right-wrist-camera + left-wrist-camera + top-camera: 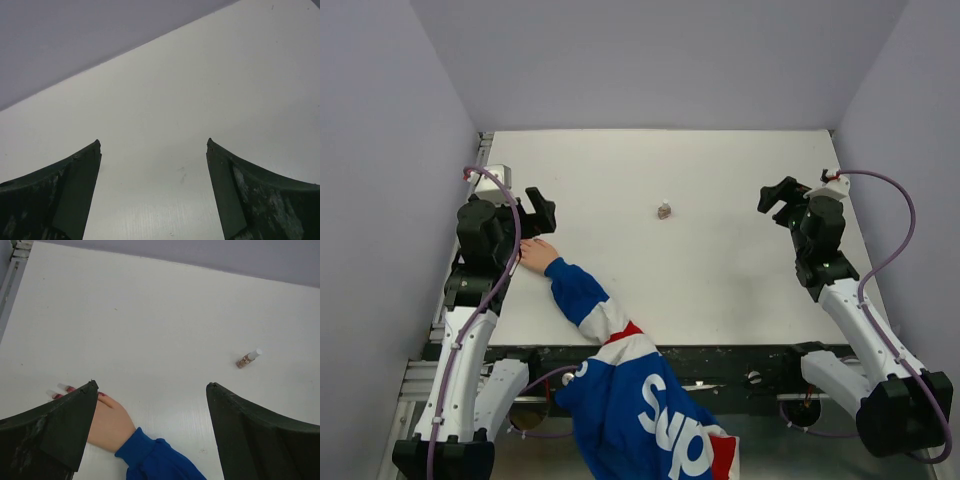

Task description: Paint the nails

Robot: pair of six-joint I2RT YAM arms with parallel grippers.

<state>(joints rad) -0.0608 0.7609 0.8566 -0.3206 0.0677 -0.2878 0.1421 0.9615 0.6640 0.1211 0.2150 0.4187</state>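
I'm working with two arms here, one on each side of the white table (pixel 720 280). My left gripper (pixel 538 207) is hanging with its jaws spread wide and nothing between them; through the left wrist camera I'm seeing both dark fingers of that gripper (pixel 152 385) standing well apart over the tabletop. My right gripper (pixel 778 195) is hovering over the far right part of the table, and it too is gaping, holding nothing; its wrist camera is showing that gripper (pixel 152 142) with only bare table between the fingers.

One human hand (pixel 537 254) is lying flat on the table at the left edge, just beside my left gripper; it is wearing one blue, white and red sleeve (pixel 620 350) that is reaching in from the near side. In the left wrist view the hand (pixel 111 422) is peeking out from behind my left finger, with the blue cuff of the sleeve (pixel 150 455) below it. I'm looking for the nails (pixel 70 389) and counting three pinkish-red tips there, close to my left finger's tip; the others are hiding behind that finger, so I'm not getting a full count.

One small polish bottle (pixel 664 211) with a pale cap is sitting alone near the middle of the table, well apart from the hand and from both grippers; the left wrist camera is catching the bottle (pixel 248 358) off to the right; I cannot tell whether it is standing upright or lying down.
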